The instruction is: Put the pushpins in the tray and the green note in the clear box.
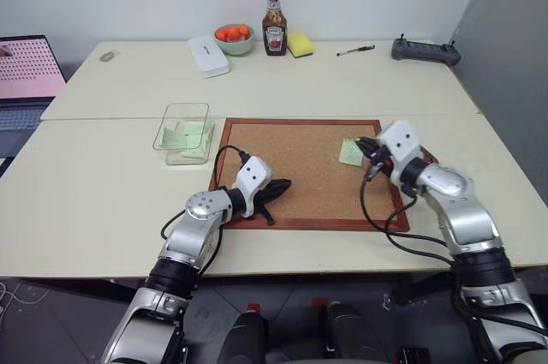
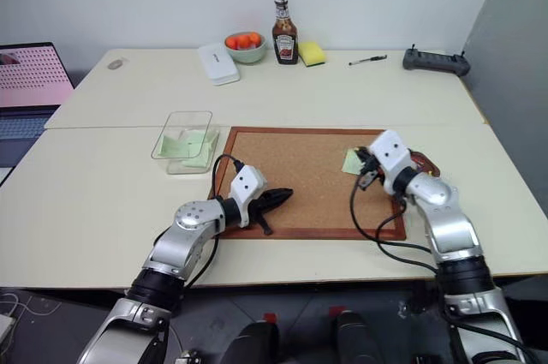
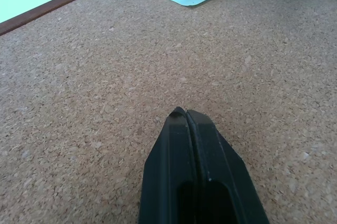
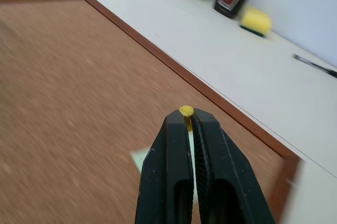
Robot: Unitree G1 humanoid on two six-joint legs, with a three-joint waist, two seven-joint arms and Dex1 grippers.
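Black right gripper (image 4: 187,121): I see it pinching one yellow pushpin (image 4: 186,112) above the cork board (image 1: 300,167), just right of the pale green paper note (image 1: 350,152). Black left gripper (image 3: 188,116): pressed together, empty, over the board's near left. Clear plastic box (image 1: 183,132): left of the board, green sheets inside.

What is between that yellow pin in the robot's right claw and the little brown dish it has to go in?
Nothing visible. The right gripper is shut on the yellow pushpin above the corkboard's right side. The tray sits just beyond that arm, mostly hidden behind it, with no object seen between them.
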